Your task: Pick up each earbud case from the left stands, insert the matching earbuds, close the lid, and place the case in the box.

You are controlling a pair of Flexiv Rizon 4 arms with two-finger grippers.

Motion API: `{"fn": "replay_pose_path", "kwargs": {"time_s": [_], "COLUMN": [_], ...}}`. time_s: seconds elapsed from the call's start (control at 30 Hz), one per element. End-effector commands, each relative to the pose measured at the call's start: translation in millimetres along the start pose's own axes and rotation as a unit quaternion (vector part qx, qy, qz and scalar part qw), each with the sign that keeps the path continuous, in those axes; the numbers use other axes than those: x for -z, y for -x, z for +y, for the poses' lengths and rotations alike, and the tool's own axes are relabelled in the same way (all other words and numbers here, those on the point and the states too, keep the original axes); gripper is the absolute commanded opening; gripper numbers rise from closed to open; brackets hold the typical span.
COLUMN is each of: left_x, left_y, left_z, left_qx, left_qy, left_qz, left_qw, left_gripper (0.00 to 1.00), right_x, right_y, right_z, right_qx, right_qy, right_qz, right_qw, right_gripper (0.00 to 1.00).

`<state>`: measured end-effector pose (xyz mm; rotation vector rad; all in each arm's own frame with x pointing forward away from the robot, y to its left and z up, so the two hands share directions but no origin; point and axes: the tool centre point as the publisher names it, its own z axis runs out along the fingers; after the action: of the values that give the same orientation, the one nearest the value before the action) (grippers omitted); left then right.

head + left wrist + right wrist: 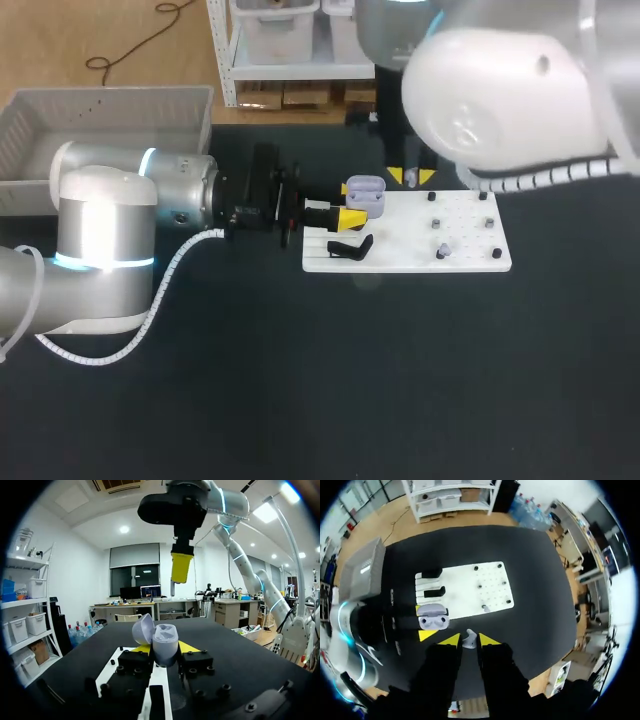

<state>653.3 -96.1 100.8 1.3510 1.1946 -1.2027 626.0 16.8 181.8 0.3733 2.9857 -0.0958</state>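
The left gripper (349, 204) is lying level over the middle of the tabletop, toward the far edge. Its jaws are clamping the case (164, 641) from two sides, a yellow tip pressing on each flank. The case is pale lilac-grey and is being held clear of the table. Its lid is hanging open, tilted back, and the two sockets inside are showing. It is sitting just over the left end of the board (465, 250).

The right gripper (468, 642) is pointing straight down from above, nearer the far edge than the case. Its jaws are pinching a small pale earbud (469, 637) between the yellow tips. The earbud is hanging above the case and a little to one side, not touching it.

The white board is lying flat near the tabletop's middle, its long sides running parallel to the far edge. Small dark pegs (437, 225) are standing in rows on its right half. Two black stands (434, 591) are sitting on its left end, side by side, just beside the left gripper's fingers. In the head view only one of them is showing.

The grey box (110, 100) is sitting by the far left corner, well apart from the board, behind the left arm (105, 225).
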Motion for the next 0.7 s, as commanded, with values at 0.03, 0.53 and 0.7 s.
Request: {"fn": "replay_pose_path", "kwargs": {"time_s": [0.03, 0.53, 0.7], "left_x": [-0.4, -0.4, -0.4], "left_y": [-0.4, -0.4, -0.4], "left_z": [-1.6, -1.6, -1.6], "left_qx": [-0.001, -0.001, -0.001], "left_qy": [0.003, 0.003, 0.003], "left_qz": [-0.001, -0.001, -0.001], "left_qw": [1.0, 1.0, 1.0], "left_gripper": [0.0, 0.0, 0.0], "right_x": [0.4, 1.8, 4.8], "right_y": [1.7, 1.2, 1.0], "right_z": [-3.3, 5.3, 23.0], "right_qx": [-0.048, -0.041, -0.063], "right_qy": [0.032, 0.015, -0.028], "right_qz": [0.021, 0.003, -0.009], "right_qw": [0.998, 0.999, 0.998], "right_gripper": [0.0, 0.0, 0.0]}}
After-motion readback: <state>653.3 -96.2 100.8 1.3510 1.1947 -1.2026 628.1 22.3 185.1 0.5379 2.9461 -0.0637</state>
